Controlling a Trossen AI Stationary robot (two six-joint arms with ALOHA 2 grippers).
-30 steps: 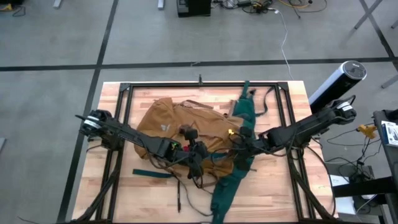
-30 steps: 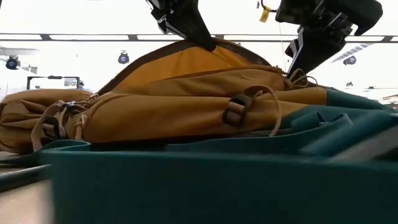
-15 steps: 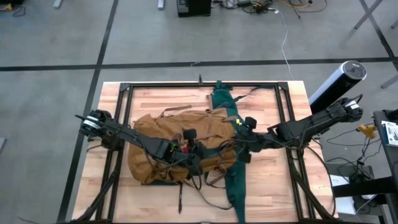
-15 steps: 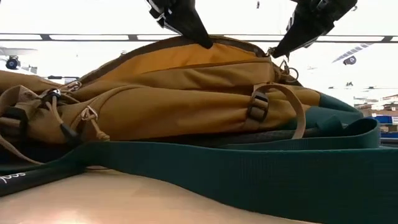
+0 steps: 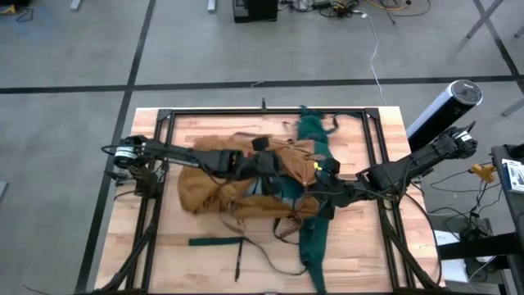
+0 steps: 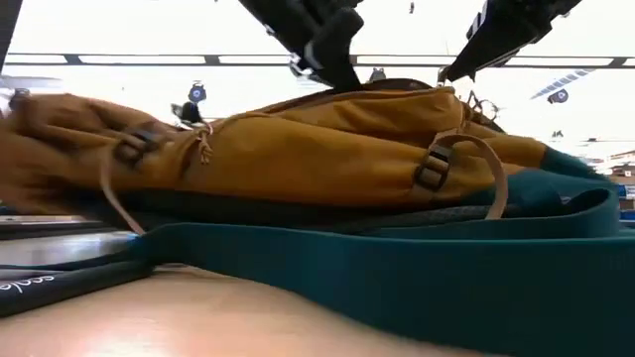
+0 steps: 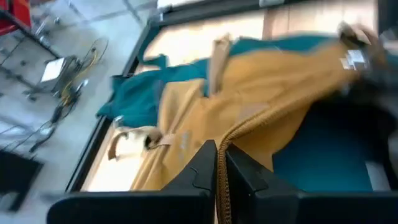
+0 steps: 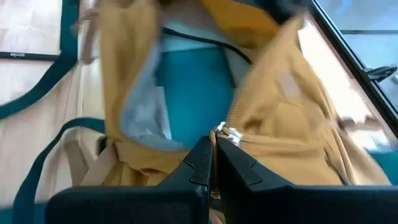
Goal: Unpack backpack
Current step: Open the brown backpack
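Observation:
The mustard-tan backpack lies on its side mid-table, its dark green back panel and straps spread toward the far and near edges. In the low view the backpack rests on a green strap. My left gripper is shut on the far side of the zipped opening. My right gripper is shut on the opening's right end. The right wrist view looks into the gaping opening, showing grey lining and something teal inside. My left gripper pinches the zipper edge of the opening between its two fingers, coming slanting down from above. That edge is raised while the body stays on the table. My right gripper pinches the tan edge at the opening's end, right by the metal zipper pull. It comes slanting down from the table's right, and the rim there is lifted.
A black metal frame lies around the table top. A loose dark green strap and thin brown straps trail toward the near edge. A silver cylinder stands past the far right corner. Bare wood shows at the near left.
The backpack has swung round on the table, its green straps sweeping from a slant to a far-to-near line. My left gripper, still shut on the zipper edge, has moved toward the far edge and dragged that edge along, and the opening has widened. The right gripper has shifted little.

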